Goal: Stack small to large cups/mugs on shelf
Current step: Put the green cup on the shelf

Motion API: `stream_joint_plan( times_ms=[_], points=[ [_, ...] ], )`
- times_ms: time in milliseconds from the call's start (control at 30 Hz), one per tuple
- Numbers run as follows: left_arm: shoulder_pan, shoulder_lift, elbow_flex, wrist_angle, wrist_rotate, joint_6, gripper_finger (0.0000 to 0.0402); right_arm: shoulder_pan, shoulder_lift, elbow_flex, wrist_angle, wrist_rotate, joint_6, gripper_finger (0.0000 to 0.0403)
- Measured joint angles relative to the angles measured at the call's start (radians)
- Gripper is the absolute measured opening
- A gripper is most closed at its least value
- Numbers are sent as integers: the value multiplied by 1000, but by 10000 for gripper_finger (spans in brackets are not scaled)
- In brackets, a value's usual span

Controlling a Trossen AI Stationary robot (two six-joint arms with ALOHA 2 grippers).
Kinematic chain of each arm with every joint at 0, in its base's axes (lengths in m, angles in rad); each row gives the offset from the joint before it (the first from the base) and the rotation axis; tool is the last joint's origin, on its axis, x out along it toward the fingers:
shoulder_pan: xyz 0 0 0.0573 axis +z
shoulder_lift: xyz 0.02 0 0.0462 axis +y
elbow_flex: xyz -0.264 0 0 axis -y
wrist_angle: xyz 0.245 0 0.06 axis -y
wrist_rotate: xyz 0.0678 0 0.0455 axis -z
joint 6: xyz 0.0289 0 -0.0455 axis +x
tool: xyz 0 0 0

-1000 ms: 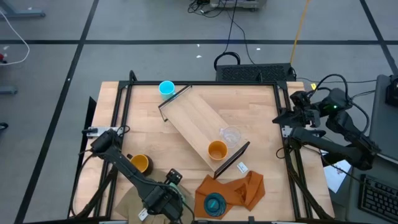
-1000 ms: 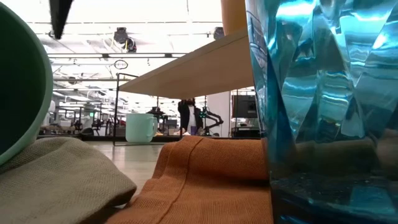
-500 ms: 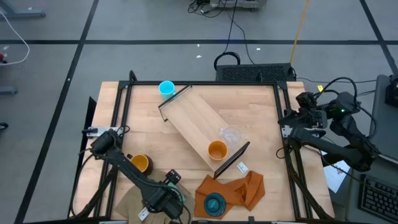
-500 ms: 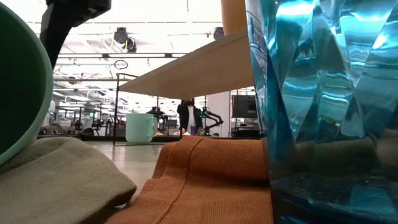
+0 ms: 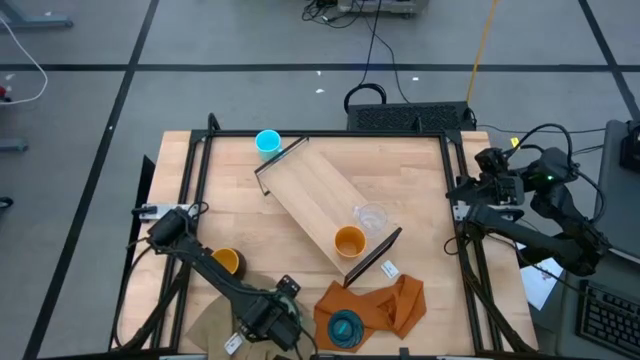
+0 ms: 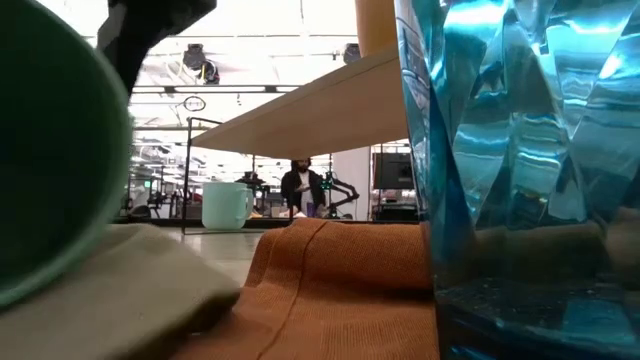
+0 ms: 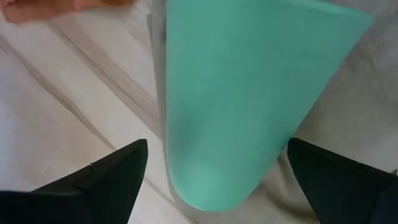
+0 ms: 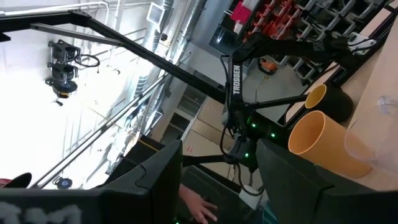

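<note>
One green cup [image 7: 242, 112] lying on its side on tan cloth [image 5: 215, 322] at near table edge, long axis running straight out between spread fingers [image 7: 112, 180] of left claw [image 7: 217, 180], nothing held; right claw [image 5: 487, 160] parked far off, partly open

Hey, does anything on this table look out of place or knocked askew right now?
Yes. The light-wood shelf plank with black wire brackets lies diagonally across the table, not square to its edges. The green plastic cup lies on its side on the tan cloth, between the fingers of the open left pincer.
</note>
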Motion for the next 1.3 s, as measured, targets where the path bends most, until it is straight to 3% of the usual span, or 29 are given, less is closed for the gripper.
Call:
stream_joint_plan(
  times_ms=[533, 900, 1167, 1300],
  points=[
    [9, 0, -107, 61, 50, -5, 384, 0, 0, 0, 11, 28, 8, 196],
    [16, 0, -106, 65, 32, -41, 313, 0, 0, 0, 10, 28, 7, 196],
    [20, 0, -106, 80, 29, -80, 335, 0, 0, 0, 9, 28, 3, 196],
    [32, 0, -106, 79, 52, -121, 319, 0, 0, 0, 9, 28, -2, 196]
  ],
)
